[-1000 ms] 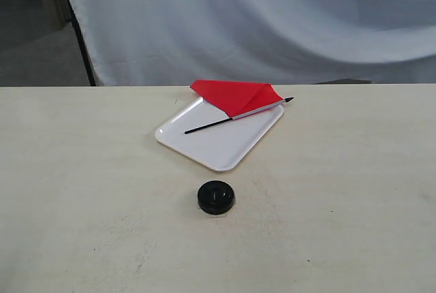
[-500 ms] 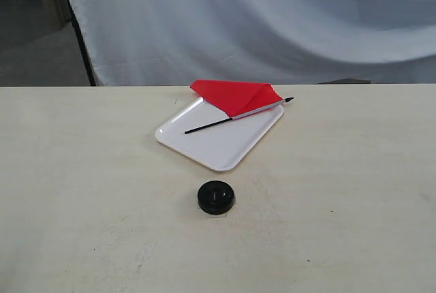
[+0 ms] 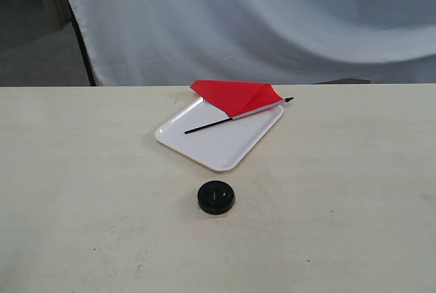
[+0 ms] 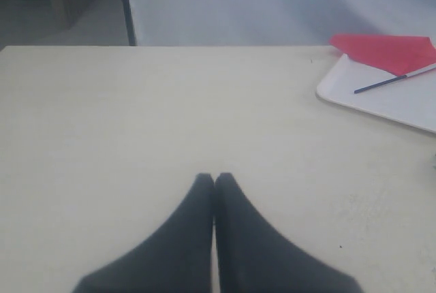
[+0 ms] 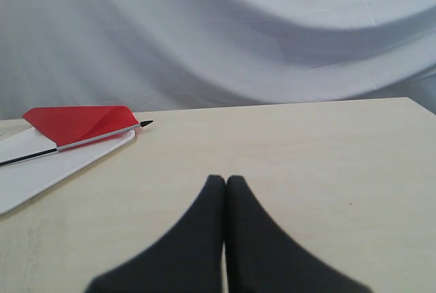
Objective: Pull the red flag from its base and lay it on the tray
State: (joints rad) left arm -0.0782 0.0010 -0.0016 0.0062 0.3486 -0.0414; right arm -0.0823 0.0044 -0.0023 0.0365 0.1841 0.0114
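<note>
**Red flag (image 3: 238, 95) flat on the tray (image 3: 214, 148), base (image 3: 216, 197) bare**

You will find the flag lying across the upper right part of the tray, just above the middle of the exterior view. Its cloth is bunched over the far rim and its pointed tip pokes out past the right edge. The base sits alone below the tray, apart from it, with nothing in its hole, so I judge the task as good as done.

Should you need to shift the flag, reckon on a light thing. The cloth is limp and will fold and drag; the thin stiff stick may roll or slip between pads. Take the bare stick at its lower left end, over the white, not the cloth.

Your left gripper (image 4: 214, 178) and right gripper (image 5: 225, 180) each have their fingers pressed together, holding nothing. Neither shows in the exterior view.
</note>
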